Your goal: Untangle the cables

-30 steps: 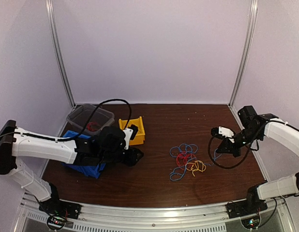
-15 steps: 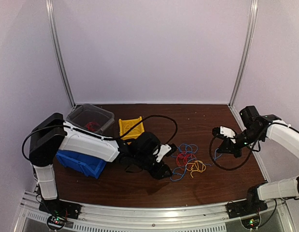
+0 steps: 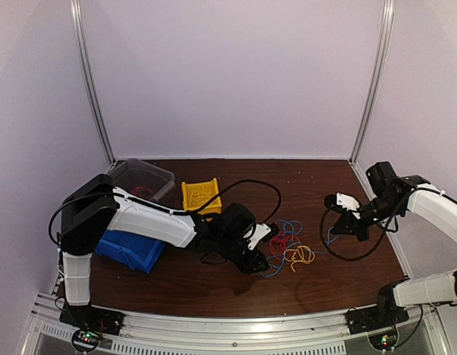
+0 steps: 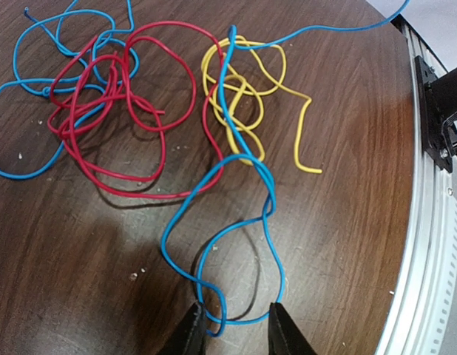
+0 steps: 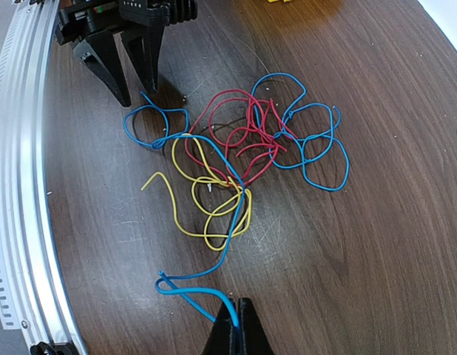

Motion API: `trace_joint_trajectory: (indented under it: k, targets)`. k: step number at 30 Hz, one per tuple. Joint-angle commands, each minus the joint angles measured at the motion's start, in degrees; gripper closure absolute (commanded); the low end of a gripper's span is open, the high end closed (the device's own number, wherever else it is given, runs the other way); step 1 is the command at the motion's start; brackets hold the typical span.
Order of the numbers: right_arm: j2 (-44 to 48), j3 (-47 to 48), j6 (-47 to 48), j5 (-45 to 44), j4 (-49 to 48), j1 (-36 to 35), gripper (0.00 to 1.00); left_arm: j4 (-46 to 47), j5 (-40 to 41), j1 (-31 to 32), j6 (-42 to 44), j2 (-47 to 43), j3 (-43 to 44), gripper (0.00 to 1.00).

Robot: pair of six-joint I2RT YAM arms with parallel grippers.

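Observation:
The cables (image 3: 288,248) lie as a loose tangle of red, blue and yellow strands on the brown table. My left gripper (image 3: 262,259) sits low at the tangle's left side. In the left wrist view it is open (image 4: 238,330), with a blue loop (image 4: 242,322) lying between its fingers; the red cable (image 4: 193,85) and the yellow cable (image 4: 311,169) lie beyond. My right gripper (image 3: 333,234) is right of the tangle. In the right wrist view it is shut (image 5: 238,325) on the blue cable (image 5: 196,290), which runs back into the tangle (image 5: 236,148).
A yellow bin (image 3: 201,196), a blue bin (image 3: 129,251) and a clear container (image 3: 140,180) with something red inside stand at the left. The aluminium rail (image 3: 228,329) runs along the near edge, close to the left gripper (image 4: 435,222).
My left arm has swung right, from the bins to the left side of the tangle, and now straddles a blue loop. My right arm has barely moved.

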State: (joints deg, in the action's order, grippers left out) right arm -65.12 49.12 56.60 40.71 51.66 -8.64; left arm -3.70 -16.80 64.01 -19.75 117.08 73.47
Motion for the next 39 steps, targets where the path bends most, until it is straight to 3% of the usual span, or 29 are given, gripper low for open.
trace_joint_trajectory:
  k: [1, 10, 14, 21, 29, 39]
  targets:
    - [0.72, 0.27, -0.71, 1.46, 0.21, -0.32, 1.0, 0.35, -0.6, -0.17, 0.5, 1.22, 1.85, 0.73]
    - [0.44, 0.61, -1.33, 2.14, -0.11, -0.32, 1.0, -3.19, 2.29, -0.14, 1.06, 1.35, 2.54, 1.0]
    - [0.57, 1.68, -1.68, 2.64, 0.55, -0.32, 1.0, -4.43, 5.93, -0.21, 1.32, -2.12, 0.55, 1.0]
    - [-0.66, 2.32, -3.66, 4.62, -0.77, -0.23, 1.0, -15.22, 19.15, -3.53, 2.07, -21.96, -5.52, 1.0]
    - [-2.53, 3.43, -4.33, 6.26, -1.0, -0.2, 1.0, -29.69, 28.75, -14.99, 3.46, -46.29, -7.25, 1.0]
    - [-3.2, 3.47, -5.45, 4.66, -2.43, -0.16, 1.0, -40.4, 39.49, -27.26, 9.22, -57.54, -0.87, 1.0]
